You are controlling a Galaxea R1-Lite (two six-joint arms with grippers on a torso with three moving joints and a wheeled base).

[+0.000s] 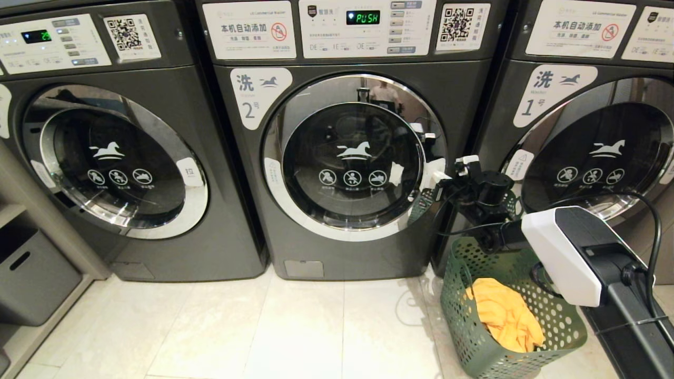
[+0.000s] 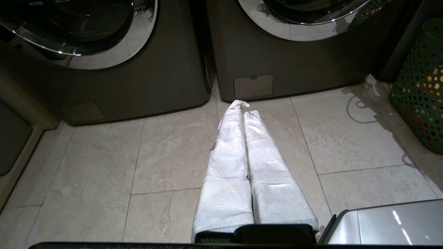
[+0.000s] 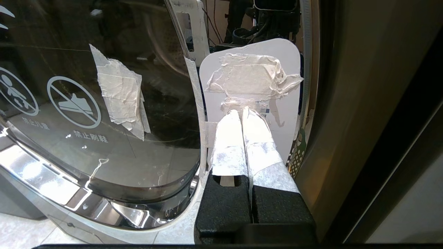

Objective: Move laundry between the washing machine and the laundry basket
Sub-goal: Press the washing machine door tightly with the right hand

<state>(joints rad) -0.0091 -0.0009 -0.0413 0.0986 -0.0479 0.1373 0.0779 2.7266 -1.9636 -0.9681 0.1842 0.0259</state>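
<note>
Right gripper (image 3: 244, 116), tape-wrapped fingers pressed together, at chrome-rimmed door of washing machine (image 1: 295, 252) labelled "2"; perforated green laundry basket (image 1: 474, 342) beside it.

washing machine (image 1: 363, 158): dark grey front-loader labelled "2", standing with its round door closed
laundry basket (image 1: 474, 337): green, perforated, sitting on the floor just right of it
laundry (image 1: 505, 316): yellow-orange garment lying crumpled inside the basket

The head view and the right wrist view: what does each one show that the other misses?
Only the head view shows the lit PUSH display, the yellow-orange garment in the laundry basket, and the neighbouring machines. Only the right wrist view shows up close the right end effector, shut, at the taped white door tab. Both show the washing machine with its door closed.
</note>
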